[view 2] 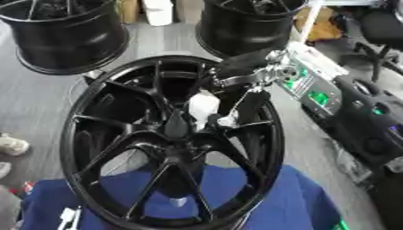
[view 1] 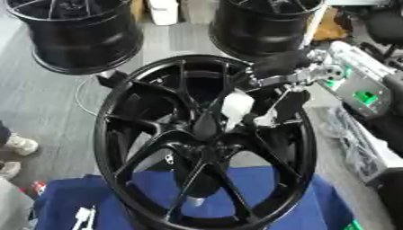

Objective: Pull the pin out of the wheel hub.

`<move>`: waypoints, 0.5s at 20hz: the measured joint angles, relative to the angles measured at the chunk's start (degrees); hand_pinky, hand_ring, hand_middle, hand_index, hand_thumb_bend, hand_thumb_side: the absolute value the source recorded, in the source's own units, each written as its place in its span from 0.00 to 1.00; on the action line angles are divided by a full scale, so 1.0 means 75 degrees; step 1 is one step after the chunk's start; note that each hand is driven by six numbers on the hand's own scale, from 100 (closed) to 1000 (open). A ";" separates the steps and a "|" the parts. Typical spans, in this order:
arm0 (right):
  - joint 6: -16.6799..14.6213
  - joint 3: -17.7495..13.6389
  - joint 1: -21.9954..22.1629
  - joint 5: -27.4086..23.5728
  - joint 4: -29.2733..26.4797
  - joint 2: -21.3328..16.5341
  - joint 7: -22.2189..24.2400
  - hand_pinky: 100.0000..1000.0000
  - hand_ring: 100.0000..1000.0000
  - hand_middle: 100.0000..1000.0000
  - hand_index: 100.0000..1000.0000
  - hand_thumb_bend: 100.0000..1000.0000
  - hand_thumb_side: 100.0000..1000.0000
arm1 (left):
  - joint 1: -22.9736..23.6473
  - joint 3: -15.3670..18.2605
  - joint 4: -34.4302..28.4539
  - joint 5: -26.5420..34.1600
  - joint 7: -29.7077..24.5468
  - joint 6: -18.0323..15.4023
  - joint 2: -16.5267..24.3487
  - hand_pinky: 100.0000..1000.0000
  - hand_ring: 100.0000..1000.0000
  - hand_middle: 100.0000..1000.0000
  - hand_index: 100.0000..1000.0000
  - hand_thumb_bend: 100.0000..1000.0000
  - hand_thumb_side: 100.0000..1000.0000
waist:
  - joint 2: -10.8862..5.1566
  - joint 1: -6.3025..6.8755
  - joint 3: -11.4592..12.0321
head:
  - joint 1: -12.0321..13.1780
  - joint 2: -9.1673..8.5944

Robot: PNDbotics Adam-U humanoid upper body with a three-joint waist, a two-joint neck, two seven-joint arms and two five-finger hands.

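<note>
Black and glossy, the hub [view 1: 206, 141] stands tilted on a blue cloth [view 1: 78, 195] that covers the bench, its open face turned up toward the camera; thin spokes run from a dark centre boss out to the rim, and the cloth shows blue through the lower gaps; a small white item [view 1: 82, 218] lies on the cloth at the lower left corner, too unclear to name. At the far left edge a pale shoe [view 1: 20, 144] shows on the grey floor [view 1: 47, 103]; behind the hub two more black wheels stand on that floor, one at upper left [view 1: 75, 33] and one at upper centre [view 1: 264, 24].

Just right of the boss sits the pin [view 1: 236, 108], a white blocky piece between two upper spokes, close against the hub's centre. The right hand [view 1: 271, 114] comes in from the upper right, its black finger and silver finger linkage crossing over the rim; the hand hangs down inside the wheel, with dark fingers [view 2: 248, 108] pointing downward just beside the pin and a pale tip near the pin's lower right edge; whether the fingers are closed on the pin or only touching it, I cannot tell. Farther right, the grey right arm with green lights [view 1: 364, 96] carries the hand.
</note>
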 measured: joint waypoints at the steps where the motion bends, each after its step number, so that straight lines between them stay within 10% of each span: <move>1: 0.0008 -0.0027 0.0035 0.0000 -0.0004 -0.0005 0.0008 0.75 0.72 0.74 0.90 0.00 0.41 | -0.0002 0.0000 0.0000 0.0000 -0.0001 -0.0001 0.0000 0.67 0.50 0.46 0.62 0.45 0.60 | 0.0001 0.0000 0.0004 | -0.0004 -0.0002; 8: 0.0101 -0.0190 0.0078 -0.0114 -0.0021 -0.0024 0.0101 0.74 0.71 0.67 0.86 0.00 0.36 | -0.0010 -0.0001 0.0000 0.0000 -0.0004 -0.0004 -0.0002 0.67 0.50 0.46 0.62 0.45 0.60 | 0.0047 0.0005 0.0036 | -0.0042 -0.0029; 10: 0.0112 -0.0224 0.0080 -0.0180 -0.0005 -0.0023 0.0113 0.71 0.66 0.49 0.68 0.00 0.32 | -0.0012 -0.0001 0.0000 0.0000 -0.0005 -0.0004 -0.0003 0.67 0.50 0.46 0.62 0.45 0.60 | 0.0053 0.0014 0.0044 | -0.0052 -0.0031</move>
